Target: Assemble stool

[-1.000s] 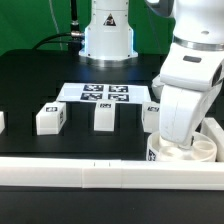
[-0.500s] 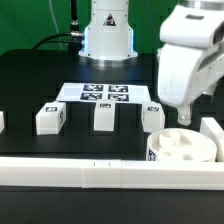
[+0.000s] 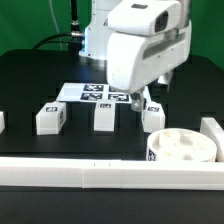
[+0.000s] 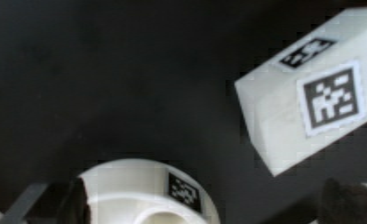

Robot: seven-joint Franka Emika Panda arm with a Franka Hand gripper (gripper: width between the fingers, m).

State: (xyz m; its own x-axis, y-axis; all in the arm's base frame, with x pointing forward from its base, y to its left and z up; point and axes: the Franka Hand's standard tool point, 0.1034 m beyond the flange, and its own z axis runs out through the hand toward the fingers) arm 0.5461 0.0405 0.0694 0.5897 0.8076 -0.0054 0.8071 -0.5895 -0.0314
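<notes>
Where the black desk (image 3: 30,80) meets the exterior view's left edge, a white block (image 3: 2,122) is cut off by the frame. To its right, two tagged stool legs are seen standing apart, the first leg (image 3: 50,117) and the second leg (image 3: 104,118). The marker board (image 3: 100,93) lies behind them. Further right, the gripper (image 4: 194,196) is held above the desk. Its fingers (image 4: 59,200) are spread wide in the wrist view, and nothing is pinched or touched. A third leg (image 3: 152,116) is in plain view beside the gripper. At the exterior view's right, the round seat (image 3: 186,146) is lodged in the corner formed by the white rails (image 3: 100,172).
</notes>
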